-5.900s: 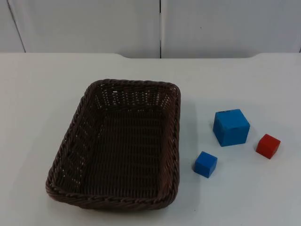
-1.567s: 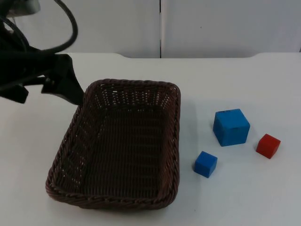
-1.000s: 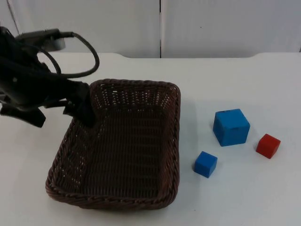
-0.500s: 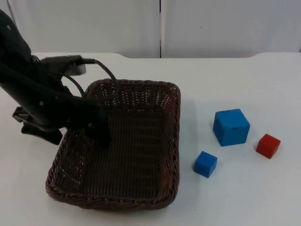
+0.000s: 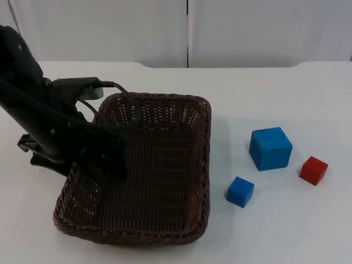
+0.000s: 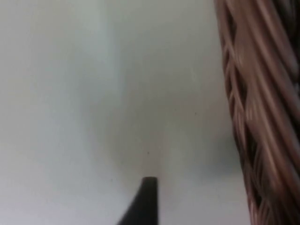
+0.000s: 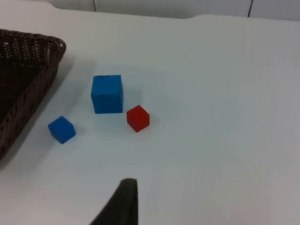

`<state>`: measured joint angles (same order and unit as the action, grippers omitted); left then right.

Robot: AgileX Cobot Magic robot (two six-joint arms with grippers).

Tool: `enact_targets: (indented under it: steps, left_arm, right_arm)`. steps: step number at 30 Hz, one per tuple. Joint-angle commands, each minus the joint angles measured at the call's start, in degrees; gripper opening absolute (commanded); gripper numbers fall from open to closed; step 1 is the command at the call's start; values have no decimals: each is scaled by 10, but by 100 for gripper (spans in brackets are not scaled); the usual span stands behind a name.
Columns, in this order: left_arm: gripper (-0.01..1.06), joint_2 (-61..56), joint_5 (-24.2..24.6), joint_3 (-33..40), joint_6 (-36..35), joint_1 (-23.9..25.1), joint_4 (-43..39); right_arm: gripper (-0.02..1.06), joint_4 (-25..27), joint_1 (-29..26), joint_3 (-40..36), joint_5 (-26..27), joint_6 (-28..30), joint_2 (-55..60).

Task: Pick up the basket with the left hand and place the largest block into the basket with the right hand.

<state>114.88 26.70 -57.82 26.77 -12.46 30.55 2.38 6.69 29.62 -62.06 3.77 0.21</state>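
Note:
The dark brown wicker basket (image 5: 204, 159) rests on the white table, left of centre. My left gripper (image 5: 92, 158) is down at its left wall, open, with one finger inside (image 5: 117, 155) and the other outside. In the left wrist view that outer fingertip (image 6: 147, 197) is near the table beside the woven rim (image 6: 262, 117). The largest block, a blue cube (image 5: 270, 148), stands right of the basket and appears again (image 7: 107, 93) in the right wrist view. My right gripper (image 7: 124, 201) waits above the table, well back from the blocks.
A small blue cube (image 5: 241, 191) lies near the basket's right wall, and a small red cube (image 5: 313, 170) sits right of the large one. Both appear in the right wrist view, blue (image 7: 61, 129) and red (image 7: 138, 118). The grey partition wall (image 5: 247, 33) closes the table's far edge.
The left arm came in from the upper left and lowered onto the basket's left wall, sliding forward along it. Basket and blocks have stayed put.

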Motion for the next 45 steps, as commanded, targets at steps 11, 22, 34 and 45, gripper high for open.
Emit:
enact_targets:
  steps: [11,22,34,45]
  left_arm:
    - [0,1,6,-2,-5,-2,7]
    - [0,-13,29,-1,-37,-2,3]
    - [0,-151,96,0,-63,-2,4]
    - [0,-267,139,63,-138,-2,8]
  right_arm:
    - [105,-9,-3,-1,2,2,-2]
    - [105,-9,-3,-1,2,2,-2]
    - [105,-9,-3,-1,2,4,-2]
    - [105,-9,-3,-1,2,4,-2]
